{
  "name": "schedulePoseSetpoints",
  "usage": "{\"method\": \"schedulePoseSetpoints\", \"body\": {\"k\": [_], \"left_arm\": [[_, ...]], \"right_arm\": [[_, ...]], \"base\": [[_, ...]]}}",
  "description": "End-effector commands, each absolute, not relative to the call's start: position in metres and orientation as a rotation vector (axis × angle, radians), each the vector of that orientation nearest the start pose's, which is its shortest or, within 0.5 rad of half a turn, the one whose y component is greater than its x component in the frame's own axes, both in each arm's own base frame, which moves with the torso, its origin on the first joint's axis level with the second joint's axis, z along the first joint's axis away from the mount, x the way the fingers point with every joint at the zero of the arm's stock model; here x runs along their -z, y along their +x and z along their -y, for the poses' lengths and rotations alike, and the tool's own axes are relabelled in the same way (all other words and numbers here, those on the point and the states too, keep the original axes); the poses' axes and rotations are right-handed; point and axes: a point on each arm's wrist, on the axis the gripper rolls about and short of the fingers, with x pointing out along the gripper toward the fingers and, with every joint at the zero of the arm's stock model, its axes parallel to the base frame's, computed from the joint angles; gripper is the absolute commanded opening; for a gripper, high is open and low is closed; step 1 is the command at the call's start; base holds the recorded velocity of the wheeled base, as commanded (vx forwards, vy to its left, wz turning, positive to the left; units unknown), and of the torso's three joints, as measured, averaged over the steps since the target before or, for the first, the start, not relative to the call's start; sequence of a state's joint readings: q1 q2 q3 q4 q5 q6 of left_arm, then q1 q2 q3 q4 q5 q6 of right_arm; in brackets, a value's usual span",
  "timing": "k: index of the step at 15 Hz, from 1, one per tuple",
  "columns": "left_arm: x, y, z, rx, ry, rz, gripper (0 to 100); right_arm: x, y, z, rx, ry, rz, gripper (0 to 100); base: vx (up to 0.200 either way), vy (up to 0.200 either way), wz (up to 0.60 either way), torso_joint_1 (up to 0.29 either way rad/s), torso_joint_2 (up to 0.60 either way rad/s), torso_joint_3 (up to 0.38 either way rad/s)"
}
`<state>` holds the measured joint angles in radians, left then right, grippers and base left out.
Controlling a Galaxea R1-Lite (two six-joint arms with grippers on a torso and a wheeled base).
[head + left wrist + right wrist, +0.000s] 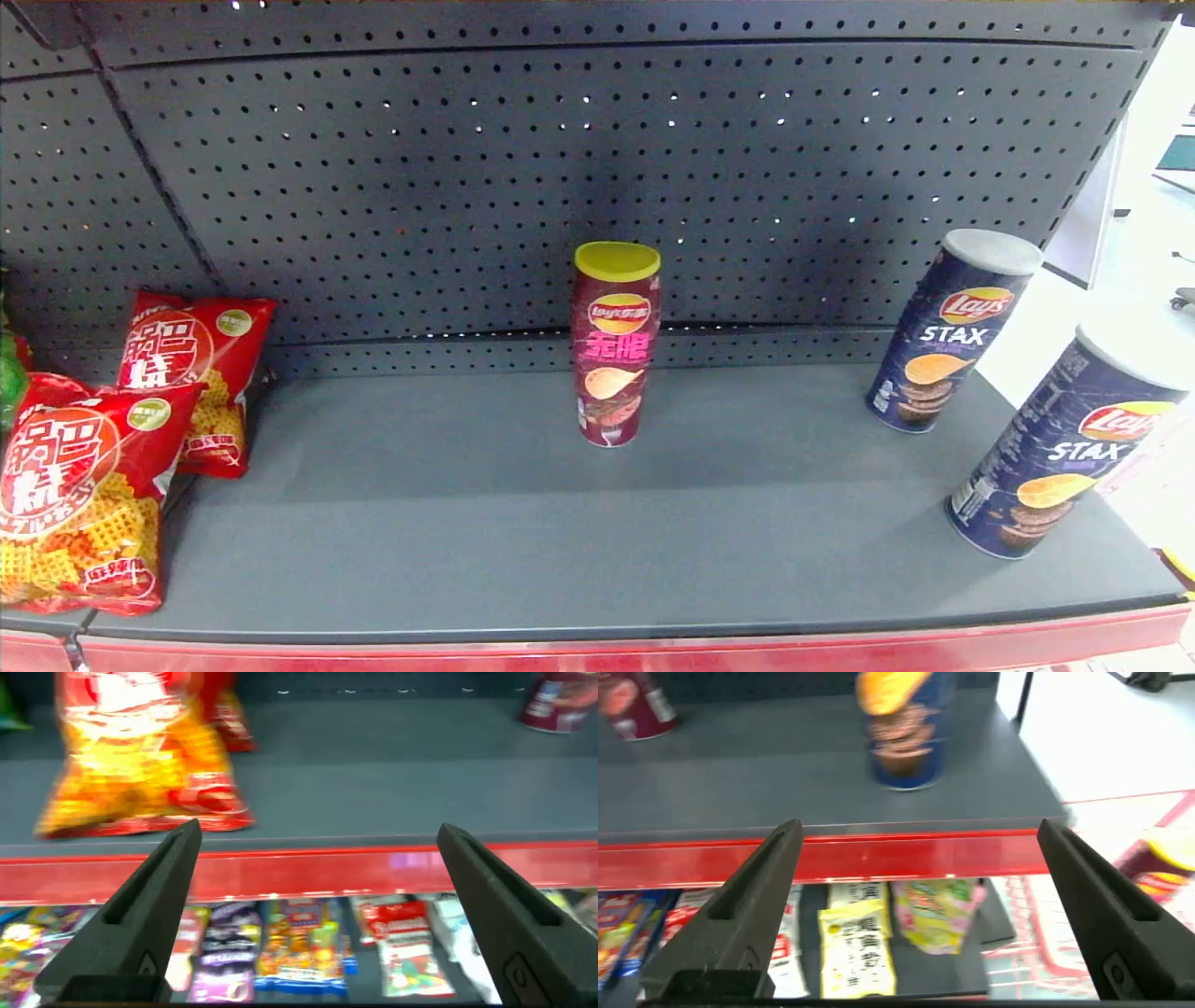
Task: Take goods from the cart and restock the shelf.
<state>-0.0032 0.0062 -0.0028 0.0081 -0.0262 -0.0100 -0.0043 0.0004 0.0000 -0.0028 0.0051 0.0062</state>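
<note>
Blue can (pixel 906 756) beyond spread right fingers (pixel 738 915)

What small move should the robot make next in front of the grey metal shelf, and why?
Probably turn the right gripper toward the red wire cart, where a blurred yellow-lidded can seems to lie. The right gripper and the left gripper are both open and empty, and the grey metal shelf has bare room beside the maroon cylindrical can.
</note>
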Motion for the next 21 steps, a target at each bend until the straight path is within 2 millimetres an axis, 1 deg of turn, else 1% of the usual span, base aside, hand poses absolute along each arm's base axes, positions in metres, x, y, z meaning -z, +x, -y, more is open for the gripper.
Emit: {"method": "schedulePoseSetpoints", "body": {"k": [1,21], "left_arm": [[-0.0759,-0.0225,0.0005,0.029,-0.011,-0.011,100],[-0.0757,-0.0225,0.0005,0.029,-0.012,-0.012,100]], "right_arm": [[-0.0758,-0.0227,-0.0002,-0.002,0.006,0.002,100],[-0.0758,-0.0227,-0.0002,0.000,0.006,0.002,100]], "base": [[0.000,-0.200,0.00,0.002,0.00,0.002],[0.000,-0.200,0.00,0.002,0.00,0.003]]}}
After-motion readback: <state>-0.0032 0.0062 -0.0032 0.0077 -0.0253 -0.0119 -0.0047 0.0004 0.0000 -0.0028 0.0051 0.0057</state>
